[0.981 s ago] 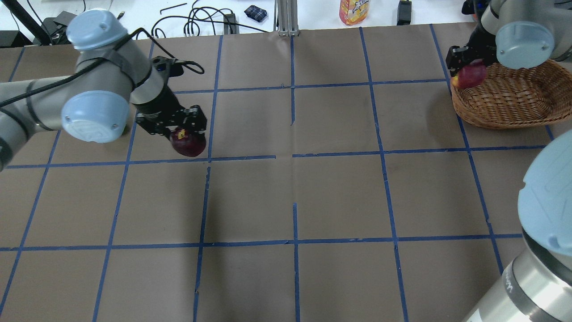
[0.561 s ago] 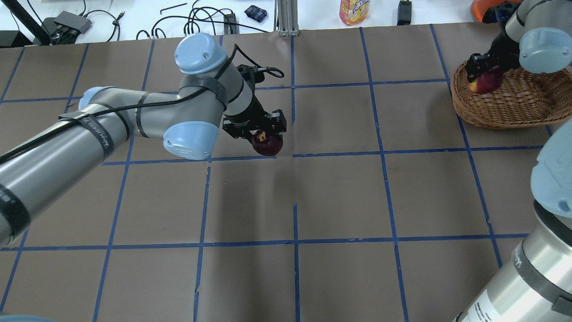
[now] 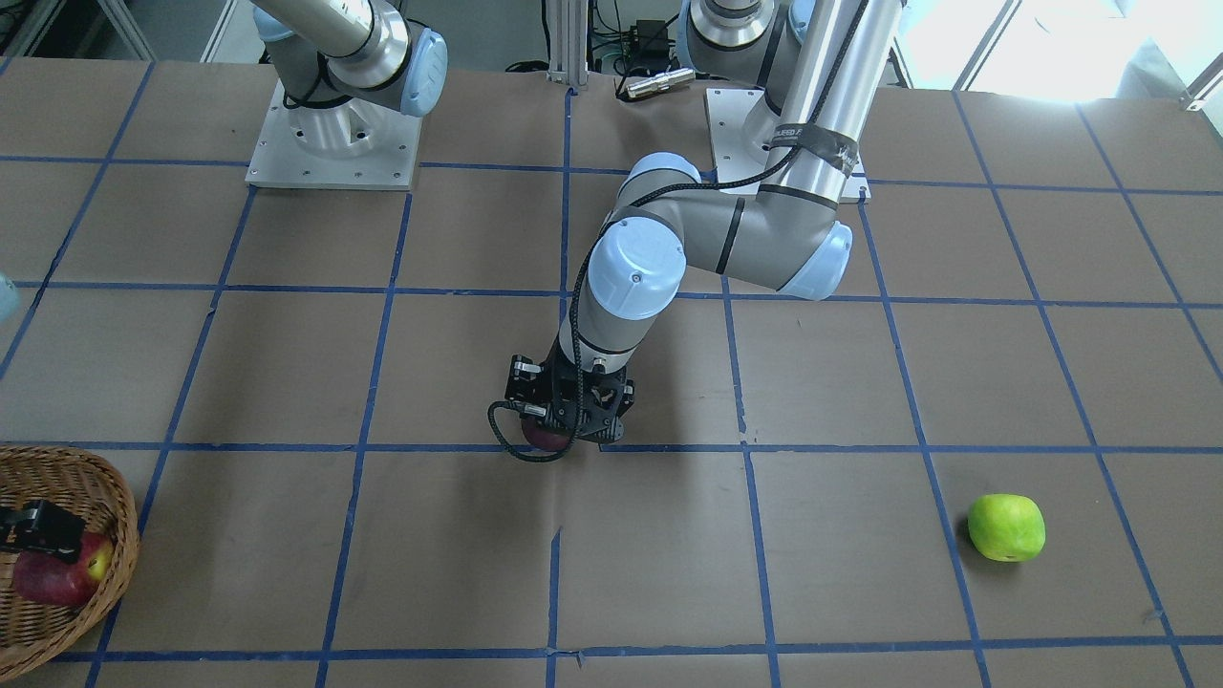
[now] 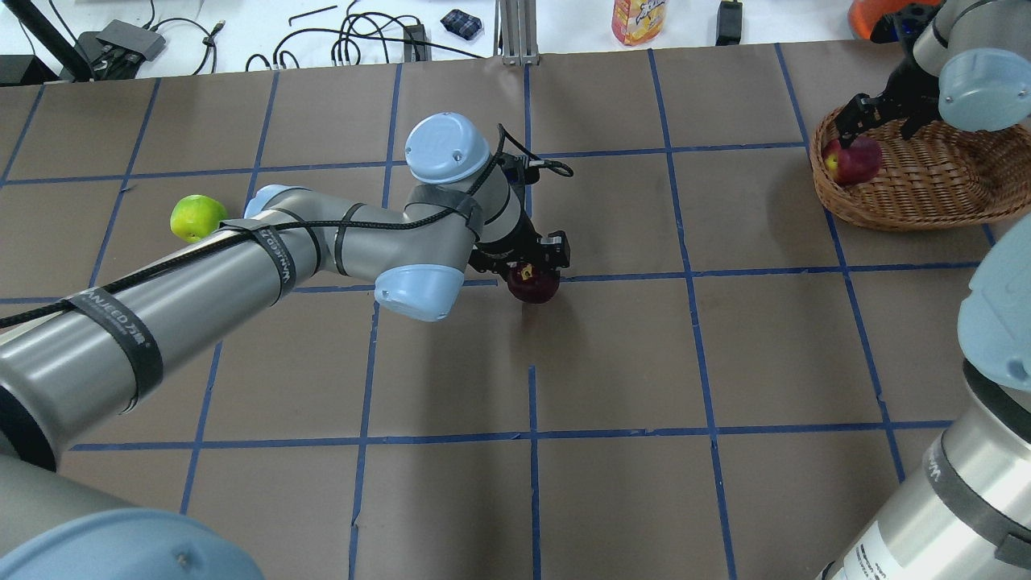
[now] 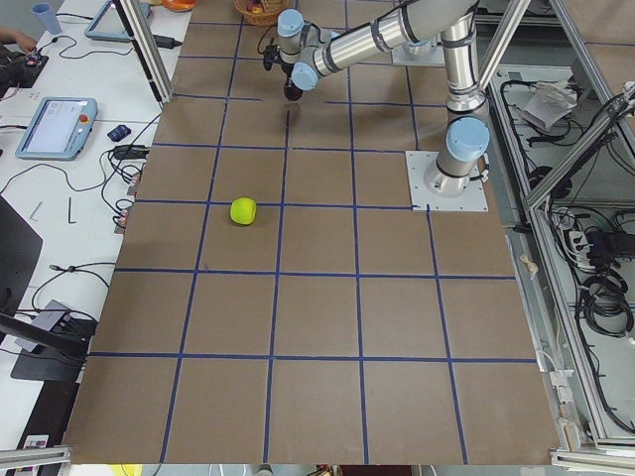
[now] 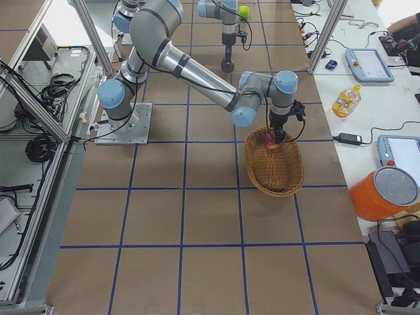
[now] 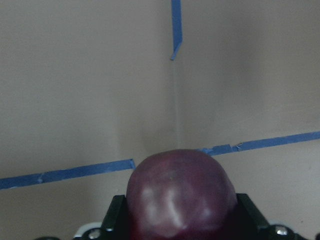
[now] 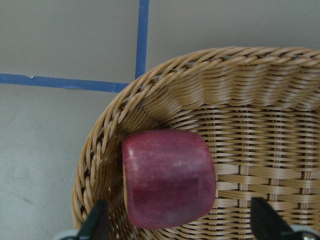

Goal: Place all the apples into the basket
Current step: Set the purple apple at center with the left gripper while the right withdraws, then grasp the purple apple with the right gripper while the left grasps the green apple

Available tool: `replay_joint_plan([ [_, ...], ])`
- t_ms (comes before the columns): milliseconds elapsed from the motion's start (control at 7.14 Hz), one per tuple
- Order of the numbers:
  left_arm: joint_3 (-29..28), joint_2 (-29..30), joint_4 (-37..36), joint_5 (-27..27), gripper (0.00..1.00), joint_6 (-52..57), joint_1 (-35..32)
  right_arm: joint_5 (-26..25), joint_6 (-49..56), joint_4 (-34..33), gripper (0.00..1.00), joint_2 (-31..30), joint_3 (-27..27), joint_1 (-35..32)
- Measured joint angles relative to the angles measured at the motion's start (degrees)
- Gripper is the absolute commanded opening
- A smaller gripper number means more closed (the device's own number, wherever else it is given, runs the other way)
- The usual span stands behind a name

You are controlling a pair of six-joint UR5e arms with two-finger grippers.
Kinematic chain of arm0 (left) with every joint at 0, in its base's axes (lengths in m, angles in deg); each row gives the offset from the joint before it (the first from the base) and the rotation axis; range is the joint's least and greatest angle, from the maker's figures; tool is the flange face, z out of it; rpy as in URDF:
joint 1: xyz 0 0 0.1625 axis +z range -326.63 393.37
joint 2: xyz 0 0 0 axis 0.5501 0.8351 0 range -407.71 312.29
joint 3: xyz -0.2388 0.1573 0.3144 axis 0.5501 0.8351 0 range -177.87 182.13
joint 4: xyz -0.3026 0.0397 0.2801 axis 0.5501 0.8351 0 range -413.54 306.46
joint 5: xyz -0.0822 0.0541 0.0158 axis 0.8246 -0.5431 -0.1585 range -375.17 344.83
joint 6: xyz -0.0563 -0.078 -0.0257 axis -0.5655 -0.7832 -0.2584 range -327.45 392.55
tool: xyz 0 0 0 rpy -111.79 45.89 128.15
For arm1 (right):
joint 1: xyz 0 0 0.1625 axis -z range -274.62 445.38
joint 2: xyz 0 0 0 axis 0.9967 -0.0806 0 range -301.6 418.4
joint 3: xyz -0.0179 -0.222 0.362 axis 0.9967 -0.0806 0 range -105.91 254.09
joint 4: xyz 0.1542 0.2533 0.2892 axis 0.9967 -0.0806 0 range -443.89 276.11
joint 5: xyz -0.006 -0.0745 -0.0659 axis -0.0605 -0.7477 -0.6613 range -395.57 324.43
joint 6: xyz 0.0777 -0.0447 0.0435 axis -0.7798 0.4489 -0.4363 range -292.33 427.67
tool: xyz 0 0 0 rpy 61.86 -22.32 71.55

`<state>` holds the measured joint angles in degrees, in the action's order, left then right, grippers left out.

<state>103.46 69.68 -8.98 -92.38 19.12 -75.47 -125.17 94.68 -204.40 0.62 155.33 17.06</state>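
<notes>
At frame center, left jaws grip one dark apple; right jaws stand open over one red apple inside basket rim; one green apple, left, lies clear.

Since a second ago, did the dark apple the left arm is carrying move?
Yes. In the overhead view the dark apple in the left end effector moved right, up to the middle blue tape line, nearer the basket.

Silver arms, pale-blue caps, black cable, black left hand.
</notes>
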Motion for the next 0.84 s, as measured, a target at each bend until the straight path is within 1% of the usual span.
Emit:
replay_joint_plan([
  [140, -0.4, 0.3, -0.6, -0.2, 1.00, 0.3, -0.1, 0.0, -1.9, 1.7, 1.00, -1.3, 0.1, -1.7],
  [280, -1.4, -0.3, 0.4, -0.2, 1.00, 0.9, 0.8, 0.0, -6.6, 4.2, 1.00, -2.7, 0.2, -4.8],
  [420, -3.0, -1.6, 4.8, -0.6, 1.00, 1.3, 2.6, -0.2, -13.6, 6.0, 1.00, -4.0, 0.7, -9.0],
  [561, -5.6, -3.7, 12.6, -2.0, 1.00, 1.9, 4.5, -0.4, -22.1, 6.8, 1.00, -5.2, 1.9, -14.1],
  [701, -7.9, -5.6, 20.4, -4.2, 1.00, 4.2, 8.0, -0.4, -32.0, 6.5, 1.00, -6.1, 3.8, -19.4],
  [841, -9.2, -7.0, 25.8, -6.1, 1.00, 9.4, 13.4, -0.5, -41.8, 5.1, 1.00, -6.6, 5.8, -25.0],
])
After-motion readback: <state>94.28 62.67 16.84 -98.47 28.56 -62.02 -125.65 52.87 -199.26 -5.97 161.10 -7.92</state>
